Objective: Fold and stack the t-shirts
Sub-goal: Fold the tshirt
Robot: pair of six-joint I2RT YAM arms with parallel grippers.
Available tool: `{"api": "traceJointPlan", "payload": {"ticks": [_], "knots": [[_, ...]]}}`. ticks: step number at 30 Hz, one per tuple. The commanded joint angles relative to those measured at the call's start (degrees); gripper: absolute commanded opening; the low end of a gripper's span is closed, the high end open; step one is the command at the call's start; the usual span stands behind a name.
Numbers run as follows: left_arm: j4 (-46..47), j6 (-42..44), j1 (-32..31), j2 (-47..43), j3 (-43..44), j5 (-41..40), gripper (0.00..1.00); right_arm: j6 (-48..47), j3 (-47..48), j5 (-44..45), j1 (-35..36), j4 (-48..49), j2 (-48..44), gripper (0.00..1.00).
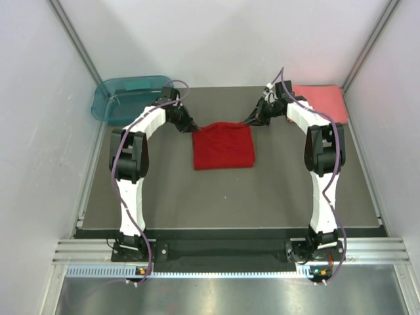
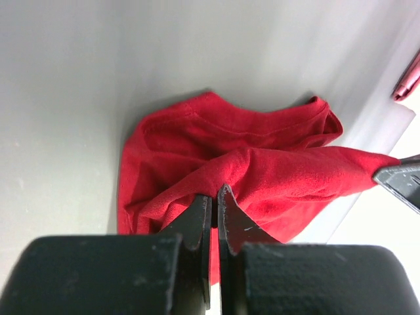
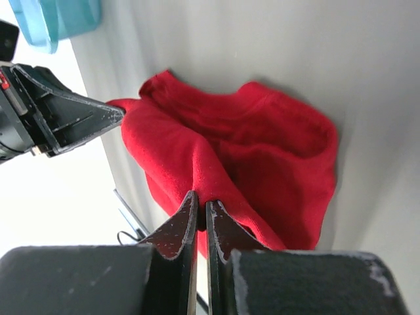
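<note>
A deep red t-shirt (image 1: 223, 146) lies on the dark table top (image 1: 230, 190), its far edge lifted and stretched between both grippers. My left gripper (image 1: 194, 126) is shut on the shirt's far left corner; in the left wrist view the red cloth (image 2: 236, 164) bunches at my left gripper (image 2: 215, 195). My right gripper (image 1: 250, 123) is shut on the far right corner, and the red cloth (image 3: 262, 151) hangs from my right gripper (image 3: 201, 202) in its wrist view. A coral-pink t-shirt (image 1: 323, 100) lies folded at the far right corner.
A teal translucent tub (image 1: 128, 96) stands at the far left corner, also seen as the teal tub (image 3: 56, 20) in the right wrist view. White walls close in on both sides. The table's near metal edge (image 1: 230, 252) carries both arm bases.
</note>
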Motion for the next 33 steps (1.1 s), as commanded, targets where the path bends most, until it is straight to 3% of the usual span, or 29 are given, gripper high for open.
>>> {"api": "traceJointPlan", "payload": {"ticks": [1, 5, 9, 12, 15, 19, 22, 23, 27, 29, 33], "knots": [[2.1, 1.1, 1.3, 0.7, 3.0, 0.1, 0.0, 1.2, 3.4, -1.9, -1.0, 3.8, 2.6, 0.03], [1.2, 2.1, 1.7, 1.6, 5.3, -2.1, 0.12, 2.3, 5.0, -2.3, -1.4, 4.7, 5.0, 0.13], [-1.5, 3.5, 1.9, 2.3, 8.8, -4.8, 0.37, 3.2, 7.9, -2.0, -2.8, 4.8, 6.4, 0.3], [-5.5, 6.8, 1.8, 0.8, 13.4, -8.4, 0.39, 0.0, 13.7, 0.8, -4.2, 0.2, 6.3, 0.41], [-5.6, 9.4, 1.8, -3.0, 12.5, -9.2, 0.43, -5.5, 20.5, 3.7, -4.3, -8.4, 6.4, 0.52], [-2.0, 9.6, 1.1, -7.1, 5.7, -1.3, 0.39, -7.0, 15.1, 3.7, -3.1, -9.2, 1.6, 0.56], [10.5, 4.9, 0.1, -10.0, -5.4, 6.6, 0.26, -6.2, 6.2, 1.7, -0.8, -3.8, -3.0, 0.53], [14.0, 2.8, -0.3, -10.2, -9.5, 11.6, 0.2, -5.8, 4.3, 0.9, -0.1, -2.2, -3.5, 0.45], [23.8, 1.6, -2.2, -10.3, -12.8, 14.7, 0.15, -3.1, -2.9, 0.2, 4.5, 4.2, -5.1, 0.31], [27.8, -0.3, -2.2, -10.0, -14.9, 15.4, 0.13, 0.3, -7.0, -0.6, 5.3, 14.4, -6.4, 0.17], [35.7, -4.2, -2.2, -7.0, -17.5, 17.5, 0.1, 10.9, -17.6, -1.4, 6.0, 33.3, -6.3, 0.1]]}}
